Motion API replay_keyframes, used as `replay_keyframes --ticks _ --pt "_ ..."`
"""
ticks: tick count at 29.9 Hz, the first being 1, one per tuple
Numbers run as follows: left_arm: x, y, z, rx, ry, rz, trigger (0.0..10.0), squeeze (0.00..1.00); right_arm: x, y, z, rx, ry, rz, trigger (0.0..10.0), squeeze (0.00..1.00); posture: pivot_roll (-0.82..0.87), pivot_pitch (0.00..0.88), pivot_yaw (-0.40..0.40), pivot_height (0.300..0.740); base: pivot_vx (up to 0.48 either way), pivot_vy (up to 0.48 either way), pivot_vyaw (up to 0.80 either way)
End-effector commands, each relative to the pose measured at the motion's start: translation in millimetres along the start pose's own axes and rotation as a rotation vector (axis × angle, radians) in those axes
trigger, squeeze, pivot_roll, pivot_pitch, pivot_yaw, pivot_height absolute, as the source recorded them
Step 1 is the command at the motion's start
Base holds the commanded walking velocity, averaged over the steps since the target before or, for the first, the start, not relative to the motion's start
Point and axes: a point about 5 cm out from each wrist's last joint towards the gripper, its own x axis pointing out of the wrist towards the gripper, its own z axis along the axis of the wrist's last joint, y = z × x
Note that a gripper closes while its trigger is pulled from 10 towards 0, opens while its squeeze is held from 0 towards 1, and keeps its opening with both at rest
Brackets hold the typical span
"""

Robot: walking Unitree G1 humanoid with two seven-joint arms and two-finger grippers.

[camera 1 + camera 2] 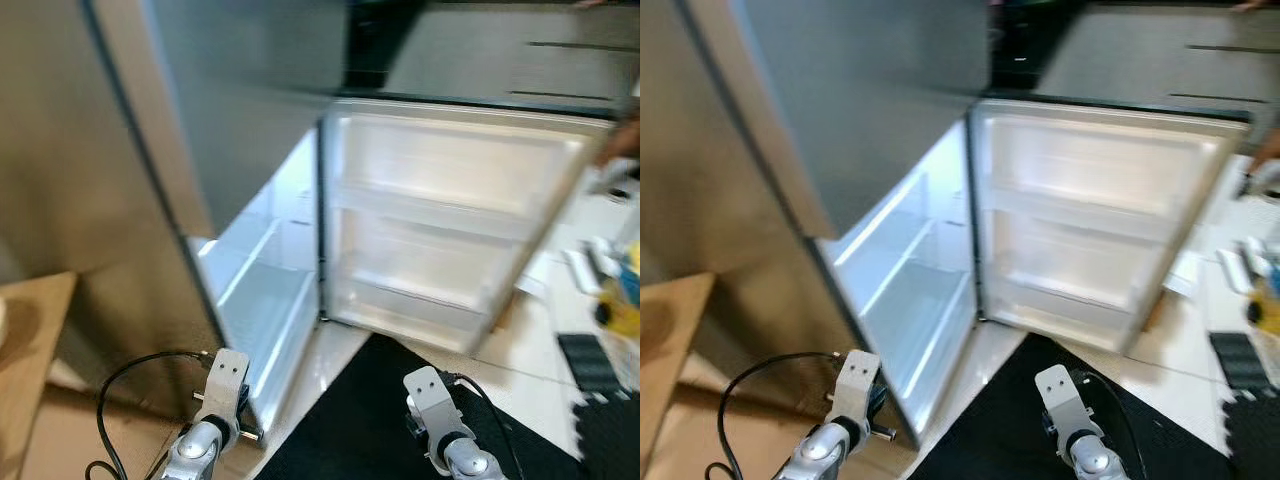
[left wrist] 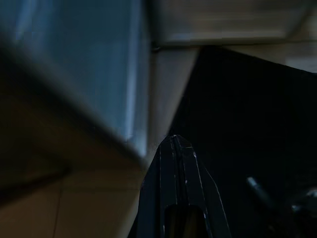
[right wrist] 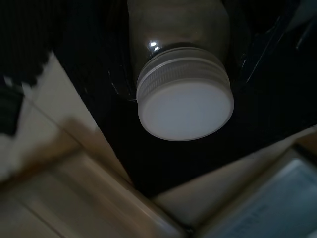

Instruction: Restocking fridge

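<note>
No legible writing on any surface. Fridge (image 1: 300, 250) stands with its door (image 1: 450, 220) swung wide; door shelves (image 1: 1080, 215) and inner shelves (image 1: 905, 290) lit white. Black mat (image 1: 380, 420) lies on the floor before the door. Right gripper (image 3: 183, 74) is clamped on a jar (image 3: 181, 29) with a white lid (image 3: 185, 109). Left gripper (image 2: 174, 144) hangs low near the fridge's bottom edge, fingers together.

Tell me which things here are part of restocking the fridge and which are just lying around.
Part of the job:
fridge, standing open
fridge door, shelves bare
bottle with white cap, in the right gripper

Just lying about:
black mat
wooden tabletop on the left
blurred clutter on the floor at right
</note>
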Motion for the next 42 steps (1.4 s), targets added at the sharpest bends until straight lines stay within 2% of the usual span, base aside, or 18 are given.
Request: replay_keyframes --ticks 1,4,14,19,42 --pt "-0.2 -1.1 -1 0.015 0.002 -0.011 10.0 0.00 -1.1 1.5 -2 0.011 0.000 0.000 10.0 0.00 -0.17 0.044 0.065 0.740 0.000 0.000 -0.80" --pt "0.0 -2.4 0 0.014 -0.010 -0.019 10.0 0.00 -1.3 0.9 -2 0.006 -0.001 -0.004 10.0 0.00 -0.17 0.044 0.067 0.740 0.000 0.000 -0.80" --pt "0.8 -4.5 3 0.009 -0.030 -0.026 10.0 0.00 -1.3 -0.2 0 -0.004 -0.021 -0.008 10.0 0.00 -0.17 0.051 0.062 0.740 0.000 0.000 0.00" --pt "0.7 -4.1 4 -0.021 -0.051 -0.010 10.0 0.00 -1.2 -0.3 0 -0.007 -0.025 -0.007 10.0 0.00 -0.17 0.057 0.061 0.740 0.000 0.000 0.00" --pt "2.6 -3.2 9 -0.053 -0.076 0.014 10.0 0.00 -0.6 -2.0 2 -0.018 -0.032 -0.003 10.0 0.00 -0.16 0.063 0.048 0.740 0.000 -0.391 0.00"
